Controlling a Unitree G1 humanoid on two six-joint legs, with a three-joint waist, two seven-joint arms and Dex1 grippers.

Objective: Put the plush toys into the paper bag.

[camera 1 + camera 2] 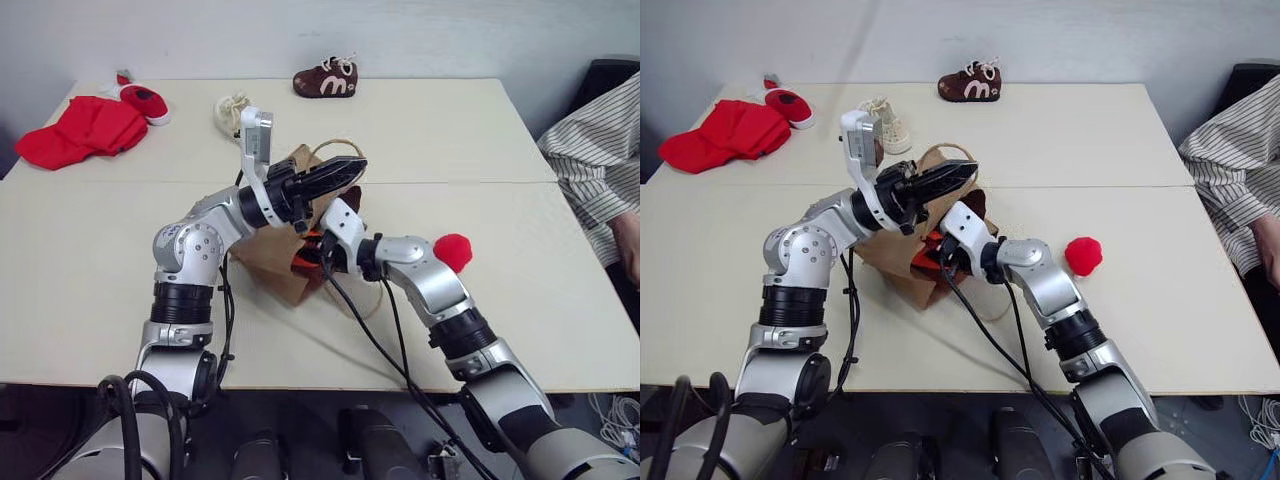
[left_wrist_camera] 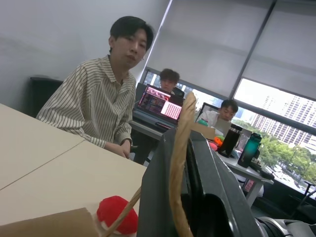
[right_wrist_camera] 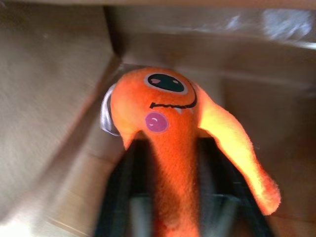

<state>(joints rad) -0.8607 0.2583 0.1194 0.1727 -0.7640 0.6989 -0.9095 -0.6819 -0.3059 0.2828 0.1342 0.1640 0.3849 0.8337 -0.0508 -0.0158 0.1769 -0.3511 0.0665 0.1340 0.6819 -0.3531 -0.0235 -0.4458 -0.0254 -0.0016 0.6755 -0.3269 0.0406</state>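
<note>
Inside the paper bag (image 1: 285,262), the right gripper's (image 3: 170,163) fingers straddle the orange plush (image 3: 173,118); the left gripper (image 1: 335,178) pinches a handle (image 2: 178,163), fingers clamped.

orange plush toy (image 3: 170,123); red ball toy (image 1: 453,250); brown paper bag (image 1: 275,255); striped shirt (image 1: 590,160)

Landmark: brown baby shoe (image 1: 326,78), white "M" on side, at the far edge of the cream table (image 1: 480,130). Left of it, a cream baby shoe (image 1: 232,110). Further left, a red slipper (image 1: 146,101), then a red cloth heap (image 1: 85,129). Right of it, a person in striped shirt (image 1: 597,160), seated at the table's end.
</note>
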